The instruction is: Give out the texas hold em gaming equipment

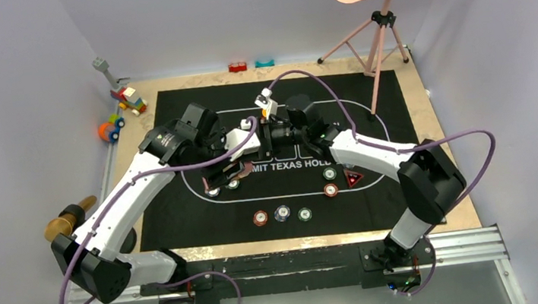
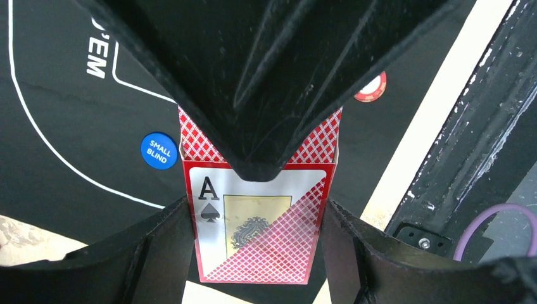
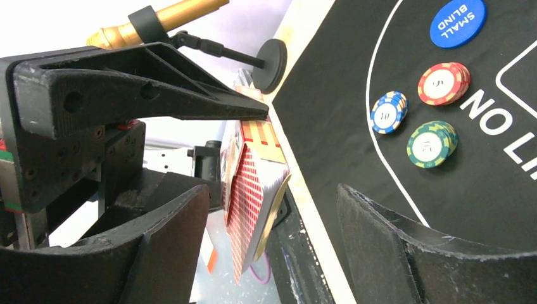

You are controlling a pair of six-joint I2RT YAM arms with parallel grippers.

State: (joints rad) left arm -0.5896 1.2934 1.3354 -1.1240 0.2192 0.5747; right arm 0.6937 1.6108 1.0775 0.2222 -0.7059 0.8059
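My left gripper is shut on a red card box with an ace of spades on its face, and holds it off the black mat by its two sides. In the top view the left gripper is over the mat's left part. My right gripper is open, with its jaws on either side of the box and not touching it. One right finger lies across the box's upper face. A blue SMALL BLIND disc and blue, red and green chip stacks lie on the mat.
Three chip stacks sit near the mat's front. Two more sit beside the triangle marker at the right. Toy blocks are at the back left, a pink tripod at the back right, and a brass object at the left edge.
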